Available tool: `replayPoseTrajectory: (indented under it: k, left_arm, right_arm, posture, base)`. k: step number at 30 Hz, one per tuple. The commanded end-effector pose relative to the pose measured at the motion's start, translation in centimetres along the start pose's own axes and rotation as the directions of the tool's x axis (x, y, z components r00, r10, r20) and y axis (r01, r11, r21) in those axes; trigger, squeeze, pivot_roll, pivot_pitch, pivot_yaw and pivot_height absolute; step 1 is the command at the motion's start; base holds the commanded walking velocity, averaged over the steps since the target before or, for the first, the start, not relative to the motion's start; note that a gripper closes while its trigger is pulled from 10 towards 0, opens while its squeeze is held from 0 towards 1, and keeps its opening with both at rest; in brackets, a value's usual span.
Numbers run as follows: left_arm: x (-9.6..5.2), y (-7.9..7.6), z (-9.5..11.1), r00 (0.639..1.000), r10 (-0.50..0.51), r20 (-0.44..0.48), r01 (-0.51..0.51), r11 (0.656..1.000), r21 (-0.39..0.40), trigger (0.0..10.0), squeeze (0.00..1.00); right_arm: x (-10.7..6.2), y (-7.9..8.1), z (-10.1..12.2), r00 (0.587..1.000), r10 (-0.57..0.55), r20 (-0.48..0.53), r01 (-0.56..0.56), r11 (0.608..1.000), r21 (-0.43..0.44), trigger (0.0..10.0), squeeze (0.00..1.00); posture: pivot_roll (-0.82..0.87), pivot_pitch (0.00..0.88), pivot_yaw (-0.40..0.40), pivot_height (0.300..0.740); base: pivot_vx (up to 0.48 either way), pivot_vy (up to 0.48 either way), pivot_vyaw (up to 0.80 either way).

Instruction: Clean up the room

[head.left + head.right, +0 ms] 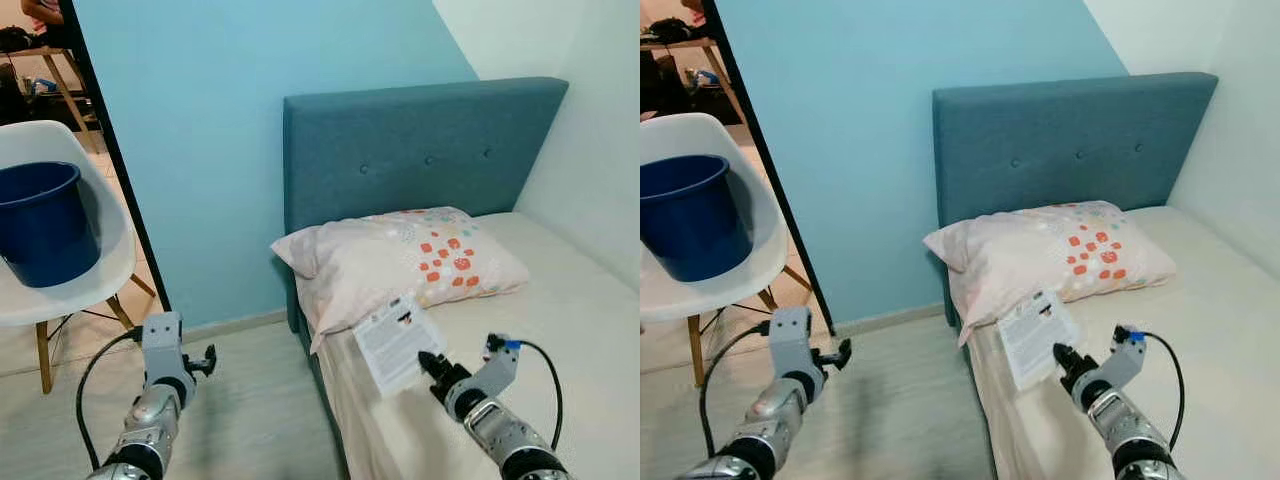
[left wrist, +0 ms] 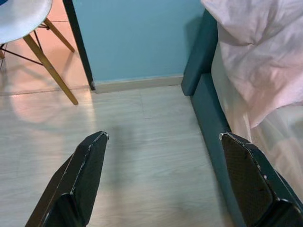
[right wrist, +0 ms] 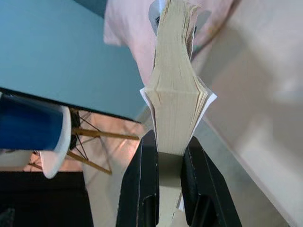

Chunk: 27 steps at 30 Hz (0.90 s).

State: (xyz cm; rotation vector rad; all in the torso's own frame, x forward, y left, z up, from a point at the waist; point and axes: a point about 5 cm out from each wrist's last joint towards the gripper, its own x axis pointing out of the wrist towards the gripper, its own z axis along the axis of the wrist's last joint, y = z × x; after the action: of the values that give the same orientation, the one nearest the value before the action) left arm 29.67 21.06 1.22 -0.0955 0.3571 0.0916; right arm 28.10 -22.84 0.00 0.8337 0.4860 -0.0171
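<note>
At the lower centre of the left eye view, the right claw (image 1: 432,362) is pinching a thin booklet (image 1: 396,342) held up above the bed (image 1: 560,330) in front of the pillow (image 1: 400,255), while in the left wrist view the left claw (image 2: 163,179) is hanging spread over the floor (image 2: 142,142), and in the right wrist view the booklet's light, floppy pages are bulging, likely needing a spine-side grip.

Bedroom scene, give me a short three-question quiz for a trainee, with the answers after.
1. True or false: the right hand is shut on the booklet.
2. What stands on the white chair?
3. The left hand hangs over: A the bed, B the floor, C the pillow?

Key: 1 true. 2 a blue bucket. 3 B.
</note>
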Motion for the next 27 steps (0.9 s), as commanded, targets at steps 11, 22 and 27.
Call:
replayPoseTrajectory:
  k: [11,22,27]
  left_arm:
    - [0.1,0.1,0.5,1.000,-0.001,0.020,0.000,0.999,0.049,10.0,0.00]
    - [0.3,0.0,1.4,0.998,-0.029,0.056,0.026,0.998,0.064,10.0,0.00]
    - [0.4,-0.2,1.6,0.997,-0.042,0.067,0.038,0.997,0.061,10.0,0.00]
  right_arm:
    - [0.7,0.9,-0.3,1.000,-0.012,-0.019,0.011,1.000,-0.019,10.0,0.00]
    - [1.3,2.0,1.1,0.999,0.022,0.032,-0.021,0.999,-0.027,10.0,0.00]
    - [1.2,1.8,1.5,0.999,0.000,0.042,0.001,1.000,-0.030,10.0,0.00]
  posture:
    - [0.01,0.038,-0.028,0.740]
    - [0.02,0.063,-0.015,0.700]
    - [0.03,0.070,-0.016,0.675]
  base:
    - [0.000,0.000,0.00]
    - [0.000,0.000,0.00]
    - [0.000,0.000,0.00]
